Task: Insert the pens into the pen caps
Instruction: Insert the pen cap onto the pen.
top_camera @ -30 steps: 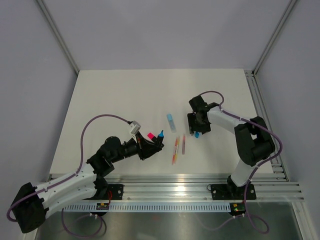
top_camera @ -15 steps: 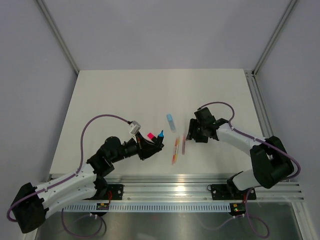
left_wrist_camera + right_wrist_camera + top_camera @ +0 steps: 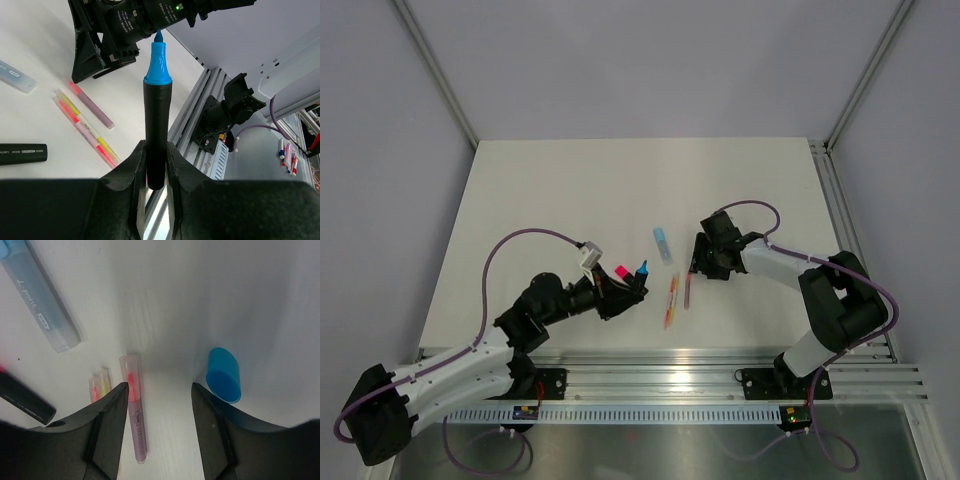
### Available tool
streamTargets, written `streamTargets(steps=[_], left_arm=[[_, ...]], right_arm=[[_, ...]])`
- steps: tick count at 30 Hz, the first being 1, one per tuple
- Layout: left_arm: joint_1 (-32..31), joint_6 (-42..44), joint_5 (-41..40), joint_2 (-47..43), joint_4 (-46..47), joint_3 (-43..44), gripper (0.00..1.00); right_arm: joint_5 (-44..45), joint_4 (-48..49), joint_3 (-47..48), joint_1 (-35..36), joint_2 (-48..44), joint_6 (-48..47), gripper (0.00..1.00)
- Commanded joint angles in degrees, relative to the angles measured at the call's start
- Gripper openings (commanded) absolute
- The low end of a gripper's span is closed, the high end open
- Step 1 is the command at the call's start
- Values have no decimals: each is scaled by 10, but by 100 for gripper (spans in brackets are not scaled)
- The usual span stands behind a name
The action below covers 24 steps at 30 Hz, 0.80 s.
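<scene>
The blue-tipped black marker [image 3: 156, 120] is not capped yet: it is gripped in the left jaws, while the blue cap [image 3: 224, 375] is seen lying on the tabletop [image 3: 165, 300] just beside the open right jaws.

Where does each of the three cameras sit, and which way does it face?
Top external: fixed above and behind the arms, looking down at the white table; both arms show.
Left wrist: on the left arm, looking along the left gripper, shut on the blue-tipped marker, toward the right arm.
Right wrist: on the right arm, looking down at the table between the open fingers of the right gripper, blue cap beside them.
Shared: both wrist views show the purplish pen and the pale-blue pen.
</scene>
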Motion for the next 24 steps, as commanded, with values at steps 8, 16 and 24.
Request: streamTargets(steps=[8, 16, 24], left_arm=[[-1, 1, 8, 13, 54, 0, 0], [-1, 0, 9, 14, 54, 0, 0], [-1, -1, 11, 13, 56, -1, 0]], right_arm=[[57, -32, 10, 2, -5, -7, 60], [75, -52, 18, -7, -4, -14, 59], [108, -86, 37, -7, -1, -12, 60]])
